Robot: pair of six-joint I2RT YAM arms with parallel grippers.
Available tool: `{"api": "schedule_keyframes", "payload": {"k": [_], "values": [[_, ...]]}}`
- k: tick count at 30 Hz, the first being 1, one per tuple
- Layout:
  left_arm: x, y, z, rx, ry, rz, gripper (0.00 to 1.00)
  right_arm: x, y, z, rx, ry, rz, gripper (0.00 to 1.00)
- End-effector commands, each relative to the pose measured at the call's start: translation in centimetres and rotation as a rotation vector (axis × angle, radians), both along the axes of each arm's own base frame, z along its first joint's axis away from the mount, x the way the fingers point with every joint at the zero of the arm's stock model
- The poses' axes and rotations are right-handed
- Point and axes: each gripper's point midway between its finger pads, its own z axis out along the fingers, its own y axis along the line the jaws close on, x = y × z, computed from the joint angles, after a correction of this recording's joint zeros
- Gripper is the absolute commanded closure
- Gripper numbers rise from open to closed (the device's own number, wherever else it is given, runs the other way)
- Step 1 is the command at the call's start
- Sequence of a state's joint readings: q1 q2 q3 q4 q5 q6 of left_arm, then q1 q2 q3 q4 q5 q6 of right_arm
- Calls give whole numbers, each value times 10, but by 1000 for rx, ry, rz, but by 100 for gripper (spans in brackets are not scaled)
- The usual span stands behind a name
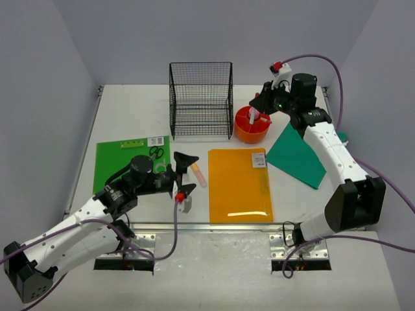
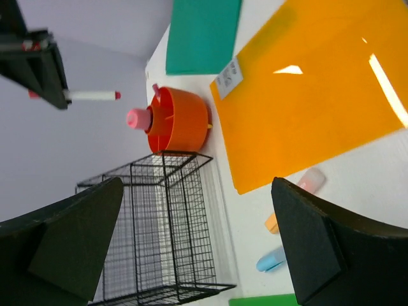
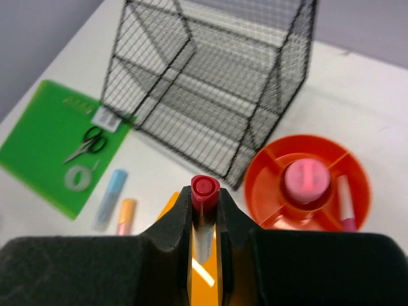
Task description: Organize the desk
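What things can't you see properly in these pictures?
- Right wrist view: the white marker pen with a red cap shows only its cap end; the right tool covers most of its barrel.
- Top view: the print on the white label of the orange plastic folder is too small to read.
- Left wrist view: the flat teal folder is cut off by the top edge.

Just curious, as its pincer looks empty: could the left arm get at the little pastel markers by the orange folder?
Probably yes: the left pincer hangs open right beside the pastel markers, and nothing lies between them.
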State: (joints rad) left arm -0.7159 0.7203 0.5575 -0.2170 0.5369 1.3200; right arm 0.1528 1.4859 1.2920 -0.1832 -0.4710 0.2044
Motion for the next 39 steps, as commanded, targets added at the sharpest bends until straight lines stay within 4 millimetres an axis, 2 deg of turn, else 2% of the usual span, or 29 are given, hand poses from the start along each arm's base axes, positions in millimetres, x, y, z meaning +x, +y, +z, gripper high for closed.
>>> {"api": "schedule_keyframes", "payload": {"k": [1, 6, 10, 14, 18, 25, 39], "values": [[42, -14, 63, -303, 450, 359, 0, 49, -54, -16, -173, -114, -305, 100], [46, -26, 64, -380, 677, 440, 0, 69, -83, -15, -222, -180, -471, 100], [50, -27, 59, -395, 718, 479, 0, 75, -104, -14, -250, -219, -579, 100], [56, -28, 55, -405, 731, 504, 0, 80, -112, -28, -257, -237, -627, 100], [62, -29, 54, -411, 740, 526, 0, 89, -114, -39, -226, -236, -653, 100], [72, -25, 51, -418, 730, 564, 0, 100, -102, -57, -134, -213, -635, 100], [89, -19, 42, -420, 741, 628, 0, 112, -88, -67, -54, -279, -590, 100]]}}
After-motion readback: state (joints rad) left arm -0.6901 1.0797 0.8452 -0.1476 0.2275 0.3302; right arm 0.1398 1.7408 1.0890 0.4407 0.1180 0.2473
